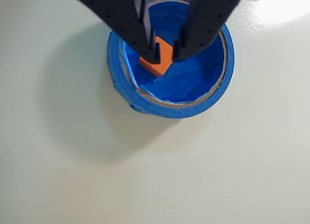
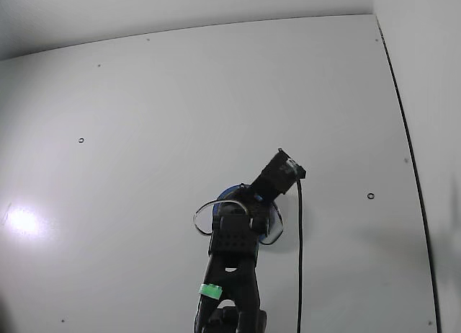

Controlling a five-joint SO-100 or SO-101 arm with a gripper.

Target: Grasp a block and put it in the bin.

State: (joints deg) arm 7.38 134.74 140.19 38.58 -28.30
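Observation:
The bin (image 1: 170, 107) is a round blue container with a lighter rim, at the top centre of the wrist view. The block (image 1: 161, 59), a small orange-red cube, lies inside it on the blue floor, turned corner-on to the fingers. My gripper (image 1: 165, 51) hangs over the bin, its two black fingertips a narrow gap apart. The left fingertip overlaps the block from above and the right one sits at its right edge. The fingers do not look clamped on its faces. In the fixed view the arm covers nearly all of the bin (image 2: 225, 194), and the block and fingertips are hidden.
A pale, glossy table (image 1: 72, 175) surrounds the bin on all sides. In the fixed view the arm's base (image 2: 230, 304) stands at the bottom centre with a black cable (image 2: 299, 261) on its right, and the table's right edge (image 2: 407, 153) runs down that side.

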